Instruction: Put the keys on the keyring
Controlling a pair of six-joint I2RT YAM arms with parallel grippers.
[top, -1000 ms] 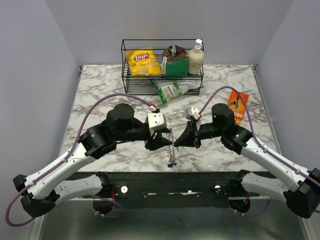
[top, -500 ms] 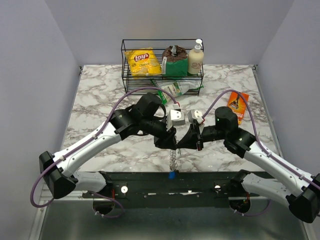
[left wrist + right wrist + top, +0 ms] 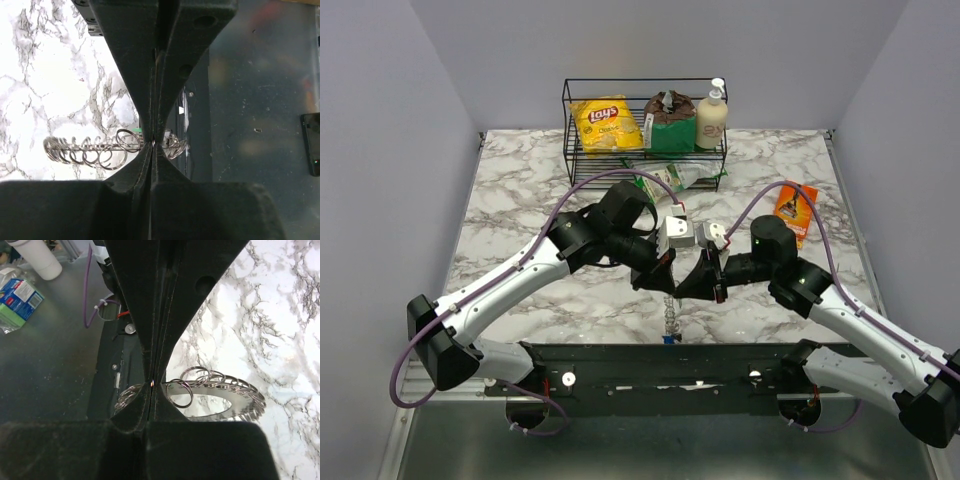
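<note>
Both grippers meet above the table's front edge. The keyring, a silvery coil of wire rings, hangs down between them. My left gripper is shut on its wire, and in the left wrist view the jaws pinch it with coils to their left. My right gripper is shut on the same keyring, its tips pressed together on the wire. One of the keys, the blue one, dangles at the ring's lower end. A green speck shows behind the coils.
A black wire basket at the back holds a yellow chips bag, a brown-and-green bag and a lotion bottle. A green packet lies before it, an orange packet at the right. The dark frame borders the table's front.
The left arm swung in from the left to the centre and its gripper closed on the keyring. The ring and the blue key shifted toward the front edge. The right gripper stayed shut.
</note>
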